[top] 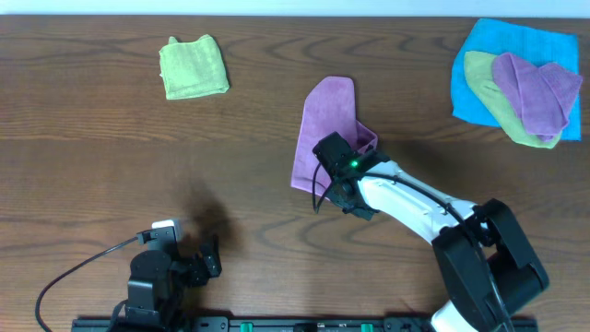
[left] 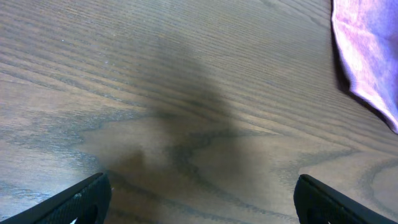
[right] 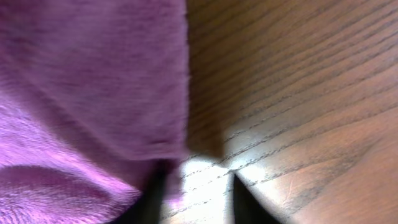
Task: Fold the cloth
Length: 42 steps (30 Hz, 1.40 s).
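The lilac cloth (top: 323, 124) lies at the table's middle, folded into a narrow strip, with a raised flap on its right side. My right gripper (top: 336, 171) is down at the cloth's lower right edge. In the right wrist view its fingers (right: 196, 199) stand apart with bare table between them, and the cloth (right: 93, 93) drapes against the left finger. My left gripper (top: 207, 263) sits low at the front left, open and empty (left: 199, 205). The cloth's edge shows at the top right of the left wrist view (left: 367, 56).
A folded lime-green cloth (top: 194, 66) lies at the back left. A bright blue cloth (top: 479, 55) at the back right carries a lime-green cloth (top: 498, 106) and another purple cloth (top: 535, 88). The table is dark wood.
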### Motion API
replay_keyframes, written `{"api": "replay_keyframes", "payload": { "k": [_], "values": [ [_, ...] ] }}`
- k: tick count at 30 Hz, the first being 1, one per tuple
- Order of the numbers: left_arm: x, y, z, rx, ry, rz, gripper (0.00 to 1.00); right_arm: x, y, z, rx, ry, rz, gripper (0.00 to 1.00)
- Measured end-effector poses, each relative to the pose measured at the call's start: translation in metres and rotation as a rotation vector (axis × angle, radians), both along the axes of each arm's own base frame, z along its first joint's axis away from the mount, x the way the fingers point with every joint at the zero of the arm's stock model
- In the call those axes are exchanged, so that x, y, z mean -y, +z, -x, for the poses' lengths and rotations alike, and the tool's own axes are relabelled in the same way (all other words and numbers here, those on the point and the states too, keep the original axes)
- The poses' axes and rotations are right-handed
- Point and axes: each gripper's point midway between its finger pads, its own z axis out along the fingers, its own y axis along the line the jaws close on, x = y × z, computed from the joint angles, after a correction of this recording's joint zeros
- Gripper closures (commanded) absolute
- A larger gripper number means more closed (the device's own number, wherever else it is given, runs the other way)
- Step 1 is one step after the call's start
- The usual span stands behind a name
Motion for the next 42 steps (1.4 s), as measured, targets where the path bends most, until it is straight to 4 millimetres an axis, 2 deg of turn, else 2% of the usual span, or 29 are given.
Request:
{"api": "replay_keyframes", "payload": {
  "k": [5, 7, 9, 12, 15, 17, 20, 22, 25, 27, 29, 32, 34, 37, 39, 41, 42],
  "values": [
    [0.0, 0.0, 0.0, 0.0, 0.0, 0.0, 0.05, -0.007, 0.002, -0.013, 0.048, 0.041, -0.025, 0.09],
    [0.0, 0.0, 0.0, 0.0, 0.0, 0.0, 0.05, -0.008, 0.012, -0.021, 0.087, 0.086, -0.041, 0.09],
    [0.0, 0.0, 0.0, 0.0, 0.0, 0.0, 0.05, -0.007, 0.027, -0.027, 0.128, 0.111, -0.058, 0.1],
    [0.0, 0.0, 0.0, 0.0, 0.0, 0.0, 0.05, -0.007, 0.064, -0.033, 0.223, 0.148, -0.096, 0.1],
    [0.0, 0.0, 0.0, 0.0, 0.0, 0.0, 0.05, -0.004, 0.092, -0.029, 0.271, 0.168, -0.126, 0.09],
    [0.0, 0.0, 0.0, 0.0, 0.0, 0.0, 0.05, -0.003, 0.098, -0.021, 0.262, 0.178, -0.138, 0.1],
    [0.0, 0.0, 0.0, 0.0, 0.0, 0.0, 0.05, 0.002, 0.098, -0.014, 0.234, 0.188, -0.126, 0.19],
    [0.0, 0.0, 0.0, 0.0, 0.0, 0.0, 0.05, 0.011, 0.097, -0.02, 0.259, 0.17, -0.088, 0.21],
    [0.0, 0.0, 0.0, 0.0, 0.0, 0.0, 0.05, 0.025, 0.092, -0.048, 0.368, 0.14, -0.037, 0.21],
    [0.0, 0.0, 0.0, 0.0, 0.0, 0.0, 0.05, 0.021, 0.09, -0.073, 0.463, 0.173, -0.067, 0.23],
    [0.0, 0.0, 0.0, 0.0, 0.0, 0.0, 0.05, 0.016, 0.087, -0.089, 0.512, 0.222, -0.102, 0.25],
    [0.0, 0.0, 0.0, 0.0, 0.0, 0.0, 0.05, 0.009, 0.084, -0.103, 0.539, 0.281, -0.144, 0.37],
    [0.0, 0.0, 0.0, 0.0, 0.0, 0.0, 0.05, 0.009, 0.078, -0.102, 0.517, 0.304, -0.15, 0.48],
    [0.0, 0.0, 0.0, 0.0, 0.0, 0.0, 0.05, 0.014, 0.058, -0.091, 0.431, 0.322, -0.141, 0.54],
    [0.0, 0.0, 0.0, 0.0, 0.0, 0.0, 0.05, 0.015, 0.052, -0.089, 0.408, 0.328, -0.138, 0.6],
    [0.0, 0.0, 0.0, 0.0, 0.0, 0.0, 0.05, 0.016, 0.047, -0.088, 0.395, 0.327, -0.133, 0.59],
    [0.0, 0.0, 0.0, 0.0, 0.0, 0.0, 0.05, 0.018, 0.046, -0.09, 0.398, 0.323, -0.129, 0.55]
  ]
}}
